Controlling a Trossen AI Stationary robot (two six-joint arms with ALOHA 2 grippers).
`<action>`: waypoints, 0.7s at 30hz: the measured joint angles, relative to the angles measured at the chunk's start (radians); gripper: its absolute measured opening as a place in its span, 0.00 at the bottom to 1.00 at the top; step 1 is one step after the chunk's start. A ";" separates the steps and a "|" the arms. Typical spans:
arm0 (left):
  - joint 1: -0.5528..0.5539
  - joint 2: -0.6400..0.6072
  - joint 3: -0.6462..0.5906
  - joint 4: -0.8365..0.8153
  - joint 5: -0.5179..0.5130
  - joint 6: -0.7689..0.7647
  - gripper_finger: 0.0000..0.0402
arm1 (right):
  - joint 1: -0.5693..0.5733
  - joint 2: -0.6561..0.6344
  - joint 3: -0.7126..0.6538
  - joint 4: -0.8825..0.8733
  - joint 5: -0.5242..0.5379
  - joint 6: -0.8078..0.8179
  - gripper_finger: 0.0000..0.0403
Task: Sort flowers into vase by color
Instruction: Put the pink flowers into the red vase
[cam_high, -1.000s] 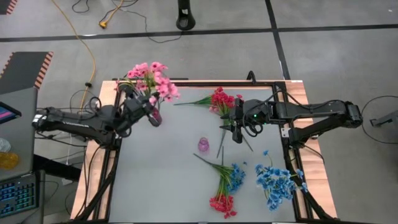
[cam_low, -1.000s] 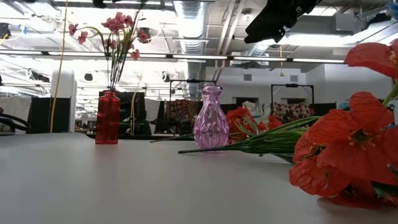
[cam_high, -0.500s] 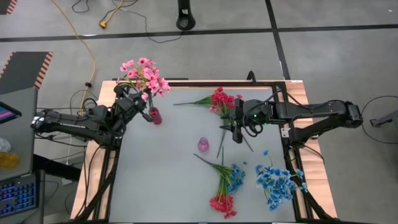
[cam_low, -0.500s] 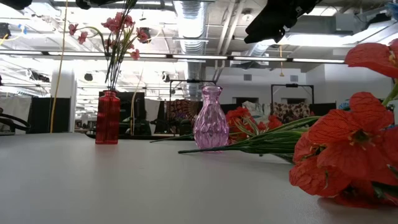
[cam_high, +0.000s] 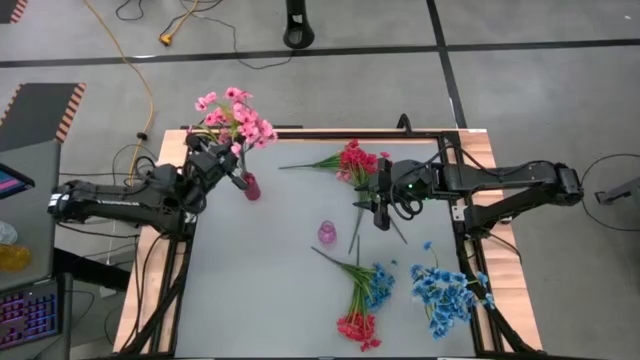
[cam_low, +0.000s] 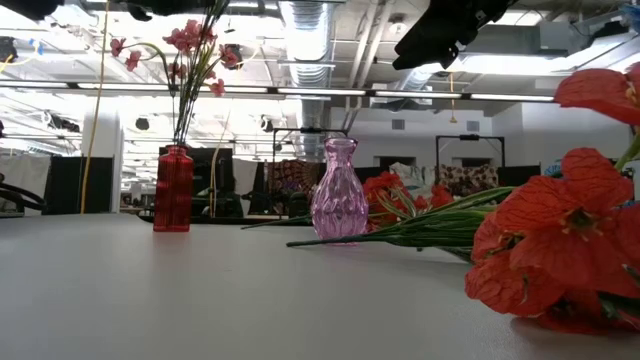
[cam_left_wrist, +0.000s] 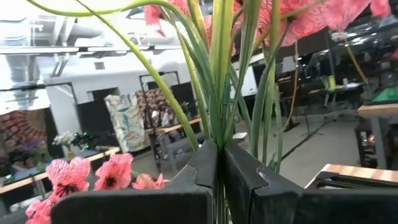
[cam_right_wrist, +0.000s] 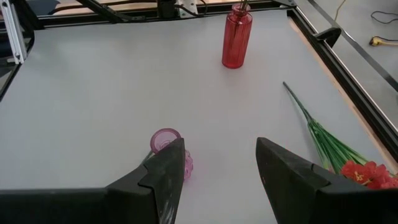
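Since a second ago the left gripper (cam_high: 222, 165) has drawn back toward the table's far left corner, tilting the pink flowers (cam_high: 236, 115) upright over the red vase (cam_high: 250, 186), their stems pinched between its closed fingers (cam_left_wrist: 202, 165) and reaching down into the vase. Over the table's middle the right gripper (cam_high: 383, 210) hangs with fingers spread and empty, above a red sprig (cam_high: 355, 160) and near the purple vase (cam_high: 327, 233); a mixed red-and-blue bunch (cam_high: 362, 295) and a blue bunch (cam_high: 440, 290) lie at the near edge.

Pink flowers (cam_low: 190, 45) in red vase (cam_low: 173, 189)
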 joint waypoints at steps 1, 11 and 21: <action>0.005 0.001 0.000 -0.002 0.000 -0.006 0.00 | 0.000 0.000 0.000 0.000 0.000 0.000 0.56; 0.013 0.027 0.000 -0.073 -0.011 -0.064 0.00 | 0.000 0.000 0.000 0.000 0.000 0.000 0.56; 0.014 0.038 0.000 -0.084 -0.050 -0.093 0.00 | 0.000 0.000 0.000 0.000 0.000 0.000 0.56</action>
